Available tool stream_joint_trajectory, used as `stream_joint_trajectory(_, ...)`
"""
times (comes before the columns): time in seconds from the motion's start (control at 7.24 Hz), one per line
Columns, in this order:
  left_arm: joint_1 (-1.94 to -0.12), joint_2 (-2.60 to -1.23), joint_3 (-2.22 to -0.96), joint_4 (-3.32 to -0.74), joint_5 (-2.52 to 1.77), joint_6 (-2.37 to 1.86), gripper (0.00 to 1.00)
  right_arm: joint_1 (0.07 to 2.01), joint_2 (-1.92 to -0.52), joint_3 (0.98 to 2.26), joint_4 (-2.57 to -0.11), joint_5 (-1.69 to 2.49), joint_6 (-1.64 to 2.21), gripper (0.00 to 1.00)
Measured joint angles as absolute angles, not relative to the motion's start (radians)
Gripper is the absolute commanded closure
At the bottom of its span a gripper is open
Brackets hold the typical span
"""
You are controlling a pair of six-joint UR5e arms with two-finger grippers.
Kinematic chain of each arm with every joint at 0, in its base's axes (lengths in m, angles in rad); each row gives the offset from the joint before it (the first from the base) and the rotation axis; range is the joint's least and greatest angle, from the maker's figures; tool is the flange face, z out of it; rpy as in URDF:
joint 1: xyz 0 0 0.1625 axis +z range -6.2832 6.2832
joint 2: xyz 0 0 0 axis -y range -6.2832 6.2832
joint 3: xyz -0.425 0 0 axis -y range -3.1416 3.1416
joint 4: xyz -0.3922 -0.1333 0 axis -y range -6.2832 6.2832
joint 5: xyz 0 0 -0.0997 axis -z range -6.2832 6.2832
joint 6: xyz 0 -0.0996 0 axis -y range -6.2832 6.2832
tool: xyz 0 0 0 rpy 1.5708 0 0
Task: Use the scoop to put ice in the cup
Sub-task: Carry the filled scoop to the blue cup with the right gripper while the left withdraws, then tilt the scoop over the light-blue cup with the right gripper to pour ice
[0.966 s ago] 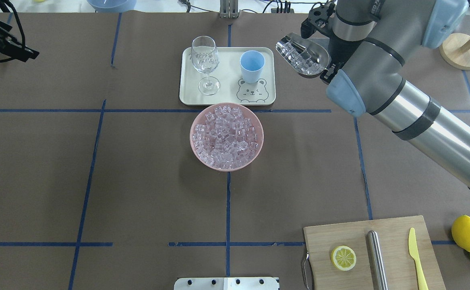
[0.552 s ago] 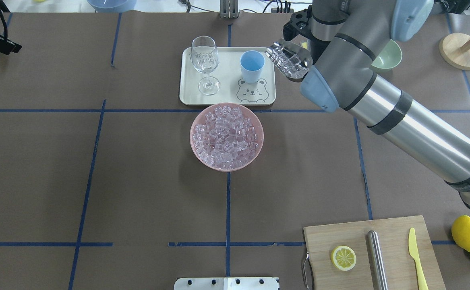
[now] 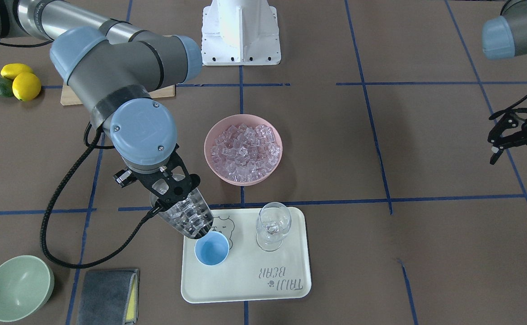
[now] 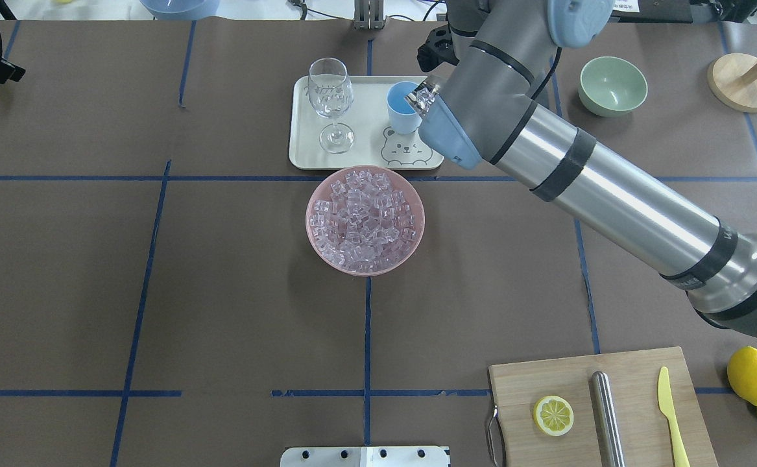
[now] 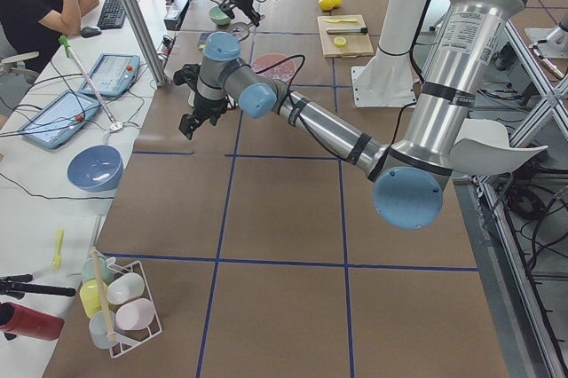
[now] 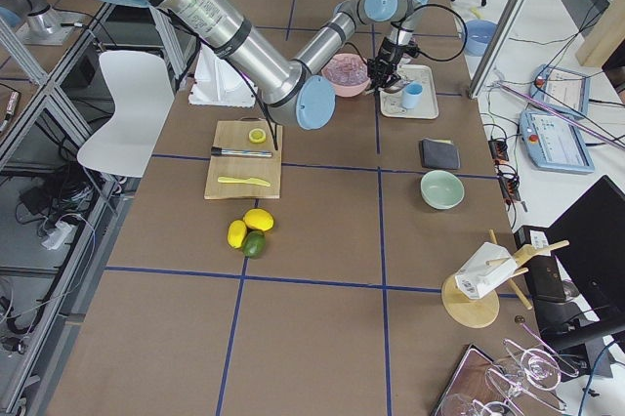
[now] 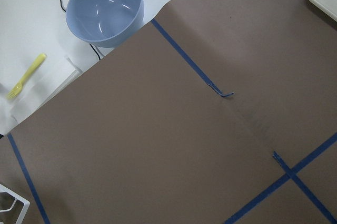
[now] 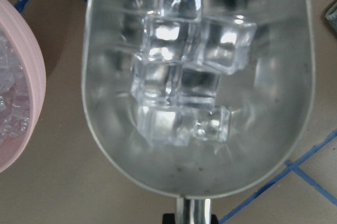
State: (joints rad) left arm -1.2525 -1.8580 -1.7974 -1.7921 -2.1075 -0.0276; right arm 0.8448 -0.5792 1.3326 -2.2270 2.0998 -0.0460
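While the right claw is clamped on the scoop, its ice hangs at the rim of the cup, in the tray's far right corner. Pouring is in hand; next, tip steeper. The left claw seems open, empty.

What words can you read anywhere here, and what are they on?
"TAIJI BEAR", as best it reads: printed on the cream tray, upside down in the front-facing view.
"TAI": the same print, cut off at the tray's corner in the left wrist view.
Wine glass: faint marks on the bowl, too blurred to read.
I can read no other words.
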Motion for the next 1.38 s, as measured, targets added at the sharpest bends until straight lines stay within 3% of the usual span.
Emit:
stream_joint_trajectory(0.69, -1.253, -1.863, -1.798, -1.792, -2.118, -0.028, 0.0, 0.844, -0.452, 1.151, -2.317, 2.1, -0.046, 1.0)
stream_joint_trajectory(1.38, -1.253, -1.866, -1.798, -1.794, -2.131, -0.027, 0.0, 0.844, -0.37, 1.063, -2.414, 2.083, -0.046, 1.0)
